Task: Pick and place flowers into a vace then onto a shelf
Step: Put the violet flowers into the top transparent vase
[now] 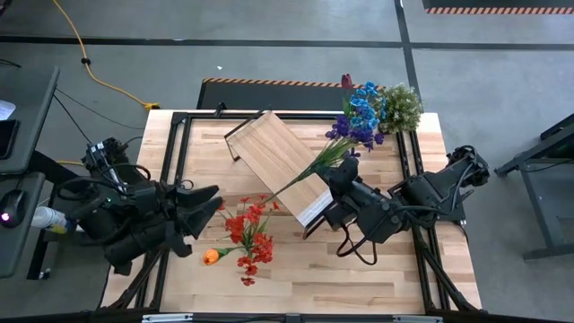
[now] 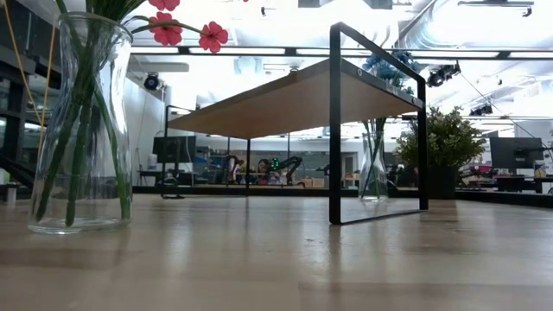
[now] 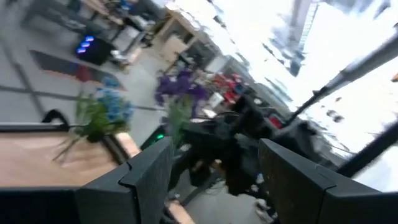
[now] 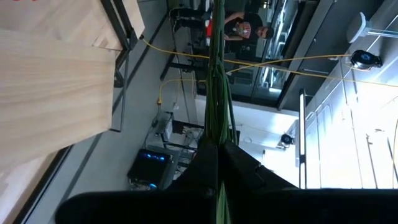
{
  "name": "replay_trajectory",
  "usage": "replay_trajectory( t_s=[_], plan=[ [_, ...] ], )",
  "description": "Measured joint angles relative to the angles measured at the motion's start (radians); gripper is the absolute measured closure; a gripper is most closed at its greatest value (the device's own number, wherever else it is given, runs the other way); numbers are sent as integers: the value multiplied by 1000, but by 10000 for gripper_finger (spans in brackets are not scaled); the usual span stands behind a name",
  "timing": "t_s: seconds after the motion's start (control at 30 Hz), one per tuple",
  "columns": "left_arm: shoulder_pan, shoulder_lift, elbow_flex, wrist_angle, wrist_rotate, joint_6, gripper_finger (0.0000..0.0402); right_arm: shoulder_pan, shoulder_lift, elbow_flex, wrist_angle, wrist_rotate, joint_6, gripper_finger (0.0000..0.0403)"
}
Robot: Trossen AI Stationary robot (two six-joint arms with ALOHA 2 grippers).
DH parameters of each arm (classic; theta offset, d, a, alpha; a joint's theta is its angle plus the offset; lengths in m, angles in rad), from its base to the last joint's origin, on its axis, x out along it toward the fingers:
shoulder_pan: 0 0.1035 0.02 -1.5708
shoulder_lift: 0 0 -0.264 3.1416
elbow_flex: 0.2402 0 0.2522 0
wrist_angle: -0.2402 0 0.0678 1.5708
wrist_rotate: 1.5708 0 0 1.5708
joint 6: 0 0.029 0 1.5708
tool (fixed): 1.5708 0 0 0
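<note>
A bunch of purple flowers is held by its green stalks in the clenched right gripper, above the shelf. Red flowers are seen near the released left gripper, and a glass vase holds red ones.

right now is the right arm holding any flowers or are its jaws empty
Holding: the right gripper is shut on a bunch of green stems, its purple blooms sticking out.

Grey concrete floor; yellow cable across it. Hazard-striped mat behind plank table. Bright ceiling lights; cluttered workbenches beyond.
</note>
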Motion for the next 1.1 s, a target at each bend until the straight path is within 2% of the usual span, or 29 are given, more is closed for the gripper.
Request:
replay_trajectory(
  t_s=[0.1, 0.2, 0.33, 0.4, 0.6, 0.7, 0.9, 1.1],
  plan=[
    [16, -2, 0, -79, 70, -63, 131, 0, 0, 0, 0, 4, -2, 403],
    [45, -2, 0, -228, 163, -206, 131, 0, 0, 0, 0, 18, -25, 403],
    [133, -5, 0, -472, 404, -517, 131, 0, 0, 0, 0, 35, -37, 403],
    [190, -4, 0, -552, 512, -621, 131, 0, 0, 0, 0, 45, -37, 403],
    [340, -24, 0, -644, 743, -730, 131, 7, 0, 0, 0, 63, -36, 403],
    [385, -48, 1, -697, 788, -750, 131, 10, 0, 0, -1, 90, -49, 403],
    [469, -80, 0, -878, 884, -888, 131, 16, 0, 0, -1, 97, -87, 403],
    [551, -116, 0, -965, 966, -912, 131, 16, 0, 0, -2, 96, -87, 403]
  ],
)
